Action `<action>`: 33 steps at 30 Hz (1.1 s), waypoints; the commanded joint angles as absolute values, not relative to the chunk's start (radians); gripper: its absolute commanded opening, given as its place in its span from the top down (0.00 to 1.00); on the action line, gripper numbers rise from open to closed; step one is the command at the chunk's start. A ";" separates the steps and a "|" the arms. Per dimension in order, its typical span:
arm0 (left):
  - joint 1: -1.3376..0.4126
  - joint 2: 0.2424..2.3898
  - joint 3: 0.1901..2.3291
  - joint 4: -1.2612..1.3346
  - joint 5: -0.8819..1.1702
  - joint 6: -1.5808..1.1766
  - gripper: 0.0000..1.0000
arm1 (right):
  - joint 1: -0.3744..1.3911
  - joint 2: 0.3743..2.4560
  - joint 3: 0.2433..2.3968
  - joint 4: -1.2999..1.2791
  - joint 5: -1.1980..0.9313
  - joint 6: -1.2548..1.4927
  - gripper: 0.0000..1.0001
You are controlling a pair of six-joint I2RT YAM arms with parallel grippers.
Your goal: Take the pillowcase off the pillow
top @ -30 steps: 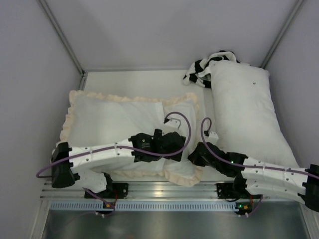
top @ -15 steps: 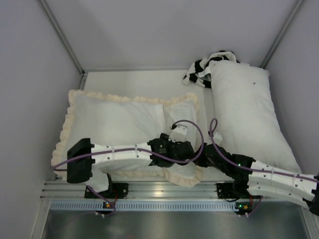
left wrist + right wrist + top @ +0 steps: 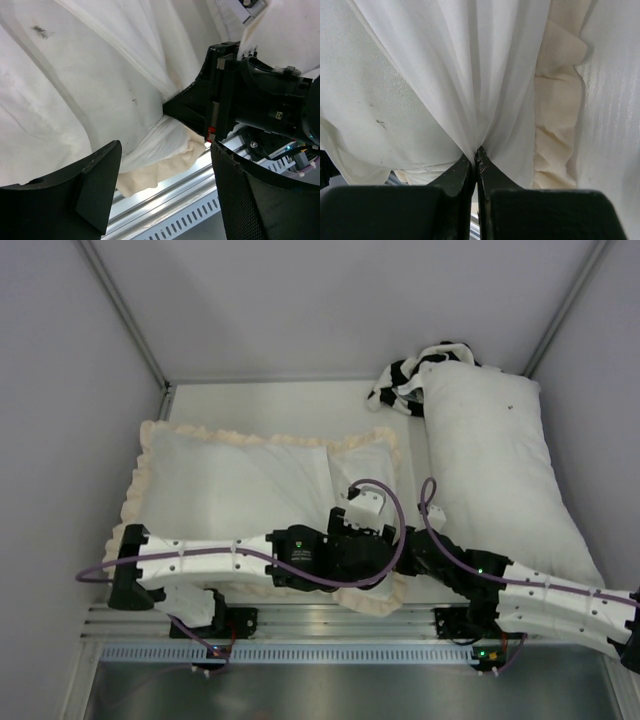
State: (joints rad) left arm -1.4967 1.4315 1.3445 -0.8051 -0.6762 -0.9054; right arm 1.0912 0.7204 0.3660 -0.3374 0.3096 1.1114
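Left arm [image 3: 210, 555] crosses pillowcase [image 3: 220, 480]; long pillow [image 3: 495, 460] alongside

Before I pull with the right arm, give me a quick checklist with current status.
1. Right gripper shut on pillowcase fabric: ok.
2. Left gripper open, holding nothing: ok.
3. Pillow pinned down by left gripper: not ok.
4. Pinch holds pillowcase only, no pillow: ok.
5. Long white pillow clear of right arm: cannot tell.
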 commanded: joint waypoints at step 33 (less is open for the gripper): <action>-1.338 1.606 1.077 -0.490 -0.548 -0.844 0.23 | 1.112 0.581 0.322 -0.489 0.319 1.152 1.00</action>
